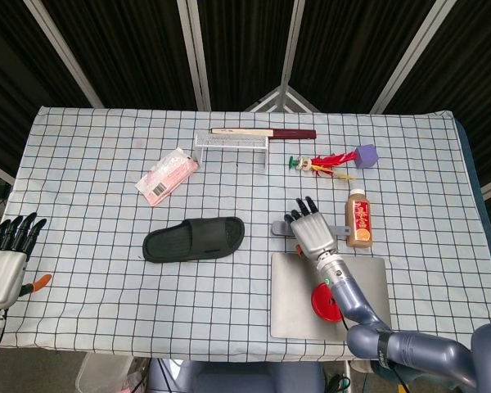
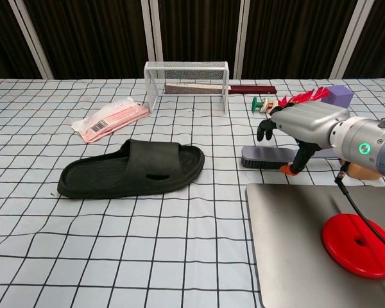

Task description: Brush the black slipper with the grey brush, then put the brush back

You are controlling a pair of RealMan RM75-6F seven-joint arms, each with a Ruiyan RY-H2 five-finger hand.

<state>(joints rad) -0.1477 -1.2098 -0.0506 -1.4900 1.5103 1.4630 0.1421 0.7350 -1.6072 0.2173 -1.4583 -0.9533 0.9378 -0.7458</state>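
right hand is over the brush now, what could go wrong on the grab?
1. The right hand hovers over the grey brush with fingers apart, nothing held; the brush lies flat on the cloth, so closing fingers may push it away rather than lift it.
2. The bottle lies just beyond the handle's end; a wide sweep could roll it.
3. The metal tray edge lies close beside the brush; the thumb may catch on it.

Table (image 1: 90, 147) w/ white black-grid cloth, edges draping at front. Behind: dark black curtains (image 2: 83, 32) split by pale vertical/angled frame bars (image 1: 192, 49) (even overhead light, no windows seen).
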